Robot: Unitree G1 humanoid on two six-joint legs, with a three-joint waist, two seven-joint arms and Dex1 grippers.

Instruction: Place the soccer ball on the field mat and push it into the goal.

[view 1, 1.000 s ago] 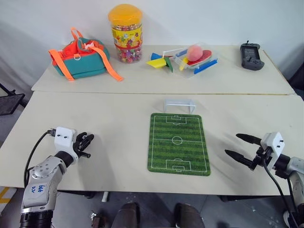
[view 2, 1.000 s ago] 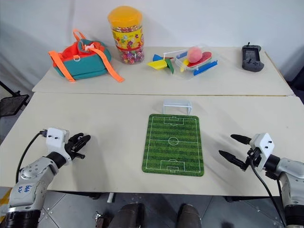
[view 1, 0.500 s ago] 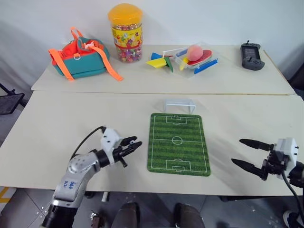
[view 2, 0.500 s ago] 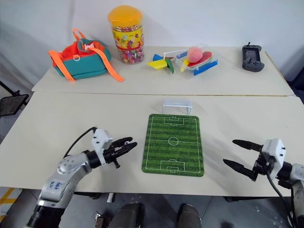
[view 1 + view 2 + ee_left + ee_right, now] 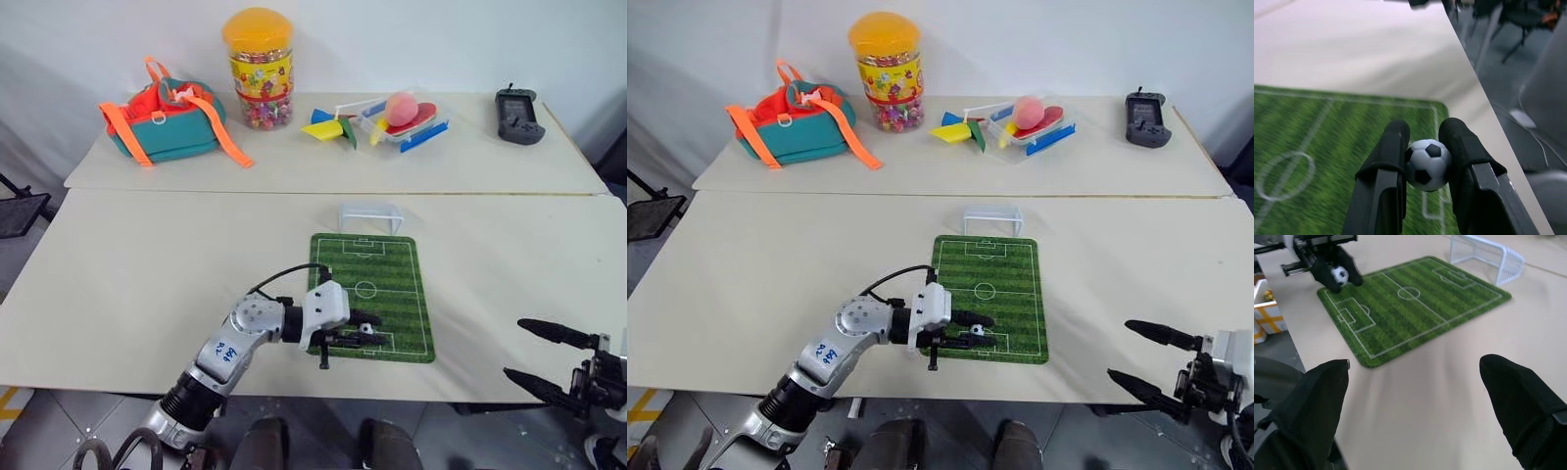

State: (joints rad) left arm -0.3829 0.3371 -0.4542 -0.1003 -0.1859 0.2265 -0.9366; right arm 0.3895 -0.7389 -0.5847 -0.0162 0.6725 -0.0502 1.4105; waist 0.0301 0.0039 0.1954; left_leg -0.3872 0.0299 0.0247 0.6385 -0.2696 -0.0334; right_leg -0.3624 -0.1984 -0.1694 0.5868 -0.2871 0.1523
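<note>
Left gripper just swung in from the desk's left side, now over the field mat near end, pinching the soccer ball. Right gripper, spread, backed off. Just drop it, then shove toward the goal.

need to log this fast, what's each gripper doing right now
left gripper: shut on the soccer ball, over the field mat
right gripper: open, holding nothing
</note>
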